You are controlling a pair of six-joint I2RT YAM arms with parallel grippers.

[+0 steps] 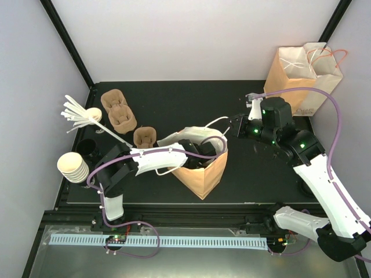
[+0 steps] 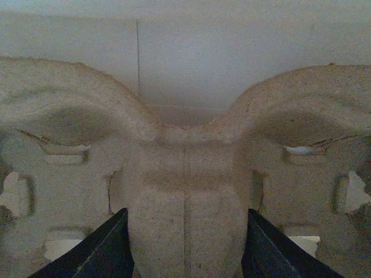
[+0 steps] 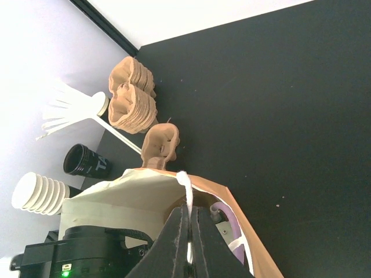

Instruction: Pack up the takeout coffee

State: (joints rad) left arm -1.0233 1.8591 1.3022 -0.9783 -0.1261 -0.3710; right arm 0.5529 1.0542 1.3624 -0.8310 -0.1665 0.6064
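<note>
An open brown paper bag (image 1: 204,174) stands mid-table. My left gripper (image 1: 194,149) reaches into its mouth. In the left wrist view its fingers (image 2: 186,237) press both sides of the middle post of a pulp cup carrier (image 2: 185,168), which fills the view. My right gripper (image 1: 236,125) is shut on the bag's white cord handle (image 3: 185,186) and holds the bag's rim (image 3: 133,197) up; its jaws (image 3: 186,211) pinch the cord. No cup with a black lid shows; the coffee is hidden or out of view.
A stack of pulp carriers (image 1: 119,110) and a single one (image 1: 145,136) lie at the left. White stirrers in a holder (image 1: 81,113), lidless cream cups (image 1: 72,167) and a black cylinder with white lettering (image 3: 87,162) stand at the left edge. Two more paper bags stand back right.
</note>
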